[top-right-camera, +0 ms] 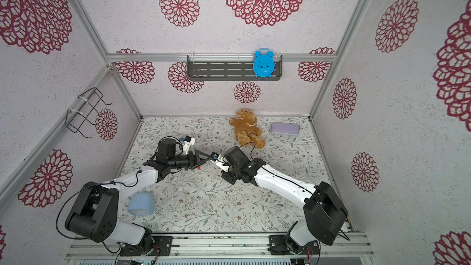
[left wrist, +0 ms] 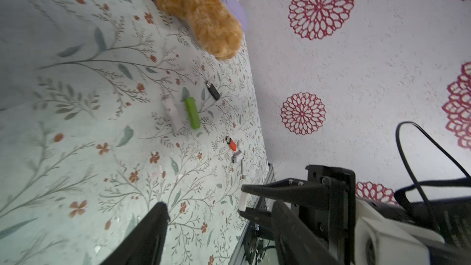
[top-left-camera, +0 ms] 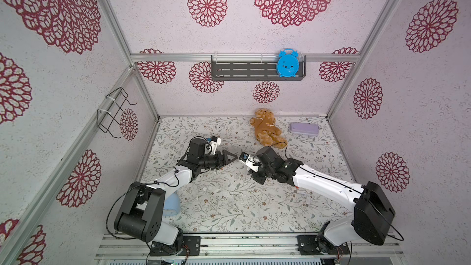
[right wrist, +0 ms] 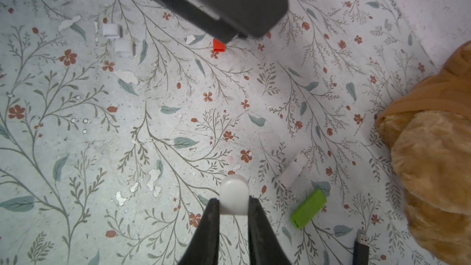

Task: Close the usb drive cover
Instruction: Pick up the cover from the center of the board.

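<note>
Right gripper (right wrist: 234,203) clamps the white usb drive (right wrist: 234,191) tight; left gripper (left wrist: 219,205) gapes open just beside it, not touching.

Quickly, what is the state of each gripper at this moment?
Left gripper: open, nothing clamped between its jaws.
Right gripper: shut on a white USB piece.

Two white and black robot arms

The left arm (top-left-camera: 175,177) and right arm (top-left-camera: 328,184) had smooth white shells, chunky black joints (top-left-camera: 142,210) and thin black cables (top-left-camera: 111,207) looping outside. The left gripper (top-left-camera: 235,158) and right gripper (right wrist: 233,205) had pointed black fingers (right wrist: 209,230). White camera holders (top-left-camera: 216,141) sat on both wrists. Black base plates (top-left-camera: 191,244) showed little screws.
</note>
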`<control>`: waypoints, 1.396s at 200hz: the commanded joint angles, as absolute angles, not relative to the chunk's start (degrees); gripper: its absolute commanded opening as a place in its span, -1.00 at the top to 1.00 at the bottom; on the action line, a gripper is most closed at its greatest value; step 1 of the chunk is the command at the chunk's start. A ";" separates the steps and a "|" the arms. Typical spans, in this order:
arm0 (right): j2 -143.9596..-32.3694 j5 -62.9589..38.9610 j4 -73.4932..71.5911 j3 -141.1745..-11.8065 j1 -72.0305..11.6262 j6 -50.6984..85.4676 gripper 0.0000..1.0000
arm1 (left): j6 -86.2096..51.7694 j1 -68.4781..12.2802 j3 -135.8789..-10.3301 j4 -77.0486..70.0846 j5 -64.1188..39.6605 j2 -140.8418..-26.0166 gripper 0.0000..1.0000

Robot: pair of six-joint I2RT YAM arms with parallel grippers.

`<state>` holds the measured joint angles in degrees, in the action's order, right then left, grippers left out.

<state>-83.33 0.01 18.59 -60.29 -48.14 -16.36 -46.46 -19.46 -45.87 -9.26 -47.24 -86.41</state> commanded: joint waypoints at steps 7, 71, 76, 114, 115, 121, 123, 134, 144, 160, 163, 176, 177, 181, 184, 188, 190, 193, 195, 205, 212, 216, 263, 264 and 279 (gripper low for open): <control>-80.02 0.63 15.10 -60.49 -47.72 -13.83 0.57 | -45.15 -21.47 -48.48 -12.58 -51.51 -88.52 -0.29; -78.48 2.93 12.05 -60.11 -47.72 -12.48 0.57 | -45.53 -23.39 -49.57 -14.94 -55.44 -90.36 -0.01; -78.54 2.95 11.87 -60.12 -47.72 -12.48 0.57 | -45.61 -23.54 -49.57 -15.09 -55.65 -90.35 0.00; -78.93 3.04 10.89 -60.49 -47.78 -11.95 0.58 | -45.62 -23.91 -50.01 -15.39 -57.18 -90.74 0.07; -78.93 3.01 10.89 -60.48 -47.75 -11.91 0.57 | -45.62 -23.91 -50.01 -15.39 -57.24 -90.77 0.07; -78.93 2.80 10.58 -60.38 -47.76 -11.79 0.57 | -45.63 -23.97 -50.16 -15.38 -57.59 -91.00 0.08; -78.93 2.74 10.51 -60.38 -47.80 -11.71 0.57 | -45.57 -23.99 -50.22 -15.38 -57.75 -91.08 0.09; -79.03 2.61 10.03 -60.40 -47.78 -11.41 0.57 | -45.53 -23.99 -50.43 -15.29 -58.25 -91.48 0.14; -79.17 2.42 9.93 -60.47 -47.81 -11.35 0.57 | -45.53 -24.09 -50.60 -15.38 -58.40 -91.65 0.18; -79.44 2.39 10.01 -60.69 -47.77 -11.31 0.57 | -45.48 -24.21 -50.95 -15.30 -58.75 -91.76 0.26; -79.45 2.41 10.01 -60.73 -47.76 -11.33 0.57 | -45.44 -24.24 -51.04 -15.29 -58.86 -91.77 0.28; -79.54 2.50 9.93 -60.82 -47.79 -11.17 0.57 | -45.35 -24.26 -51.06 -15.21 -58.89 -91.85 0.32; -79.54 2.48 9.93 -60.82 -47.76 -11.16 0.57 | -45.35 -24.30 -51.06 -15.16 -58.89 -91.89 0.32; -79.54 2.32 9.89 -60.74 -47.80 -11.23 0.57 | -45.31 -24.26 -51.06 -15.04 -58.88 -91.97 0.34; -79.54 2.31 9.85 -60.76 -47.79 -11.17 0.57 | -45.32 -24.28 -51.06 -15.03 -58.93 -91.98 0.35; -79.54 2.14 9.76 -60.73 -47.81 -11.17 0.57 | -45.27 -24.33 -51.06 -15.03 -58.97 -92.02 0.36; -79.54 2.18 9.76 -60.73 -47.79 -11.14 0.57 | -45.29 -24.34 -51.06 -15.03 -58.97 -92.02 0.36; -79.54 2.14 9.76 -60.73 -47.80 -11.12 0.57 | -45.33 -24.35 -51.06 -15.03 -58.91 -92.02 0.37; -79.54 2.07 9.76 -60.73 -47.81 -11.15 0.57 | -45.28 -24.39 -51.06 -15.03 -58.89 -92.02 0.38; -79.63 1.94 9.76 -60.80 -47.81 -11.22 0.57 | -45.29 -24.35 -51.15 -14.95 -58.88 -92.02 0.41; -79.71 1.70 9.84 -60.89 -47.81 -11.21 0.57 | -45.28 -24.35 -51.24 -14.85 -58.86 -92.02 0.43; -79.76 1.63 9.92 -60.91 -47.79 -11.16 0.57 | -45.28 -24.35 -51.20 -14.85 -58.80 -92.02 0.44; -79.72 1.23 9.52 -60.91 -47.81 -10.99 0.57 | -45.09 -24.45 -51.50 -14.52 -58.79 -92.37 0.63; -79.72 1.27 9.46 -60.91 -47.81 -10.94 0.57 | -45.09 -24.40 -51.50 -14.51 -58.84 -92.37 0.64; -79.71 1.21 9.49 -60.91 -47.77 -10.96 0.57 | -45.01 -24.48 -51.59 -14.25 -58.97 -92.37 0.69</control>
